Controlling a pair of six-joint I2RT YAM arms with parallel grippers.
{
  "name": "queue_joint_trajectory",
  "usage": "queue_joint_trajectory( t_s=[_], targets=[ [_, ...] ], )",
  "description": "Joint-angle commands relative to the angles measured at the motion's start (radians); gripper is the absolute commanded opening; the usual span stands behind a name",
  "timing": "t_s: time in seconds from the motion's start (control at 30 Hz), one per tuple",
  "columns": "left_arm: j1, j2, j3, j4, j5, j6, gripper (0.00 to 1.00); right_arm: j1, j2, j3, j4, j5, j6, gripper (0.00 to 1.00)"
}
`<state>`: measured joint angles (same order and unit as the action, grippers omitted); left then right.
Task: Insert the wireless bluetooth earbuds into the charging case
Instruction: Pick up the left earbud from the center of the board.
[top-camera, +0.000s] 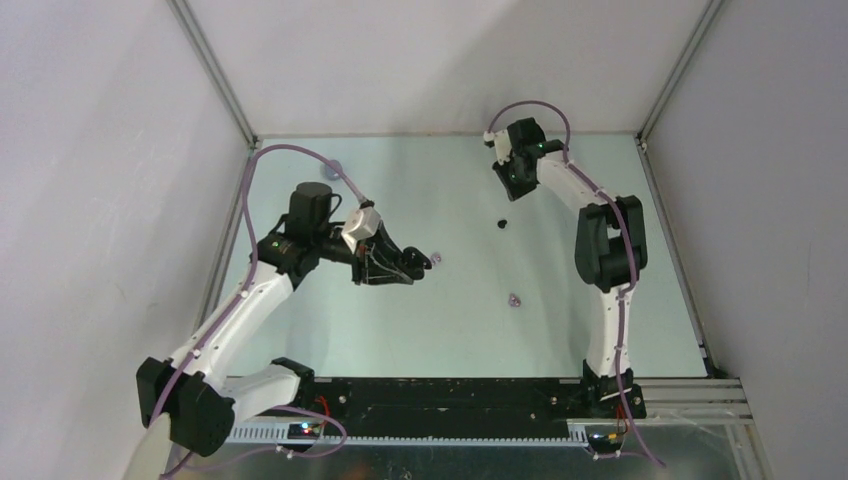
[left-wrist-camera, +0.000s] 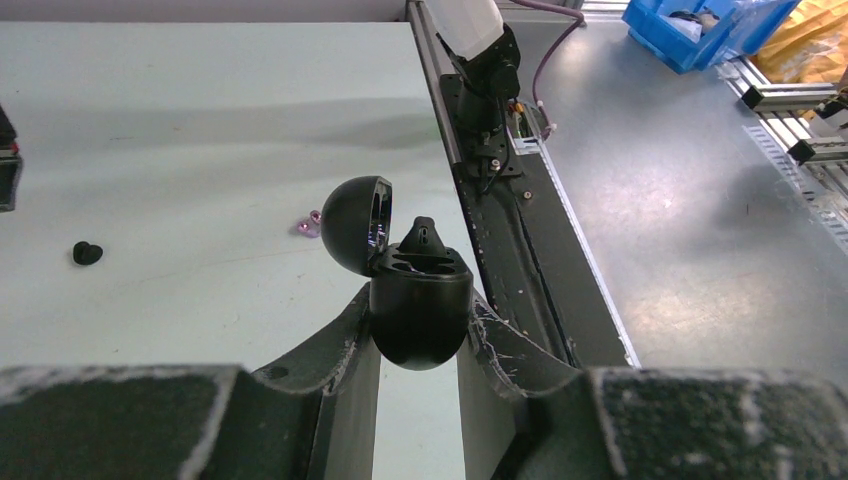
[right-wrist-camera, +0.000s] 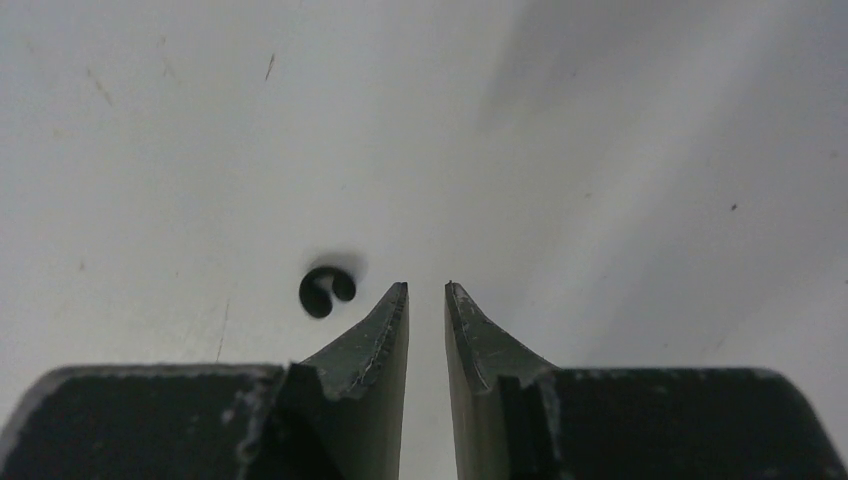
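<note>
Earbud (right-wrist-camera: 326, 291), blk, lies just beside R fingers (right-wrist-camera: 385, 330), not touching.

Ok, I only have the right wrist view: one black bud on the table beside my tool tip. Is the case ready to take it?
Observer: Yes. The left tool grips the black charging case, and its lid is hinged open.
Operator: Anything in it?
Observer: One black earbud sits in a socket, its top sticking up above the case.
Operator: Any lilac ones around?
Observer: Two lilac earbuds lie loose on the table, apart from both tools, on the near side of your loose black bud.
</note>
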<state>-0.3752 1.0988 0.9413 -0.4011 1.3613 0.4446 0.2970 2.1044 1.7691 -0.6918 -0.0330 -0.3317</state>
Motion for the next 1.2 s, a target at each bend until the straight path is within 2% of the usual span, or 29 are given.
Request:
queue_joint_trajectory(
  t_s=[0.0, 0.27, 0.67, 0.87, 1.17],
  targets=[
    [-0.008, 0.001, 0.002, 0.029, -0.002, -0.010, 0.00, 0.002, 0.082, 0.147, -0.061, 0.032, -0.002, 0.24],
    [-0.010, 0.014, 0.001, 0.032, -0.008, -0.008, 0.00, 0.019, 0.210, 0.289, -0.170, 0.033, -0.068, 0.26],
    [-0.016, 0.019, 0.001, 0.034, -0.017, -0.008, 0.00, 0.074, 0.120, 0.228, -0.201, -0.069, -0.013, 0.30],
    [-0.017, 0.007, -0.001, 0.035, -0.023, -0.008, 0.00, 0.122, 0.158, 0.239, -0.223, -0.006, 0.031, 0.34],
    [-0.020, -0.001, -0.002, 0.036, -0.027, -0.008, 0.00, 0.074, 0.211, 0.293, -0.291, -0.016, 0.101, 0.36]
  ],
)
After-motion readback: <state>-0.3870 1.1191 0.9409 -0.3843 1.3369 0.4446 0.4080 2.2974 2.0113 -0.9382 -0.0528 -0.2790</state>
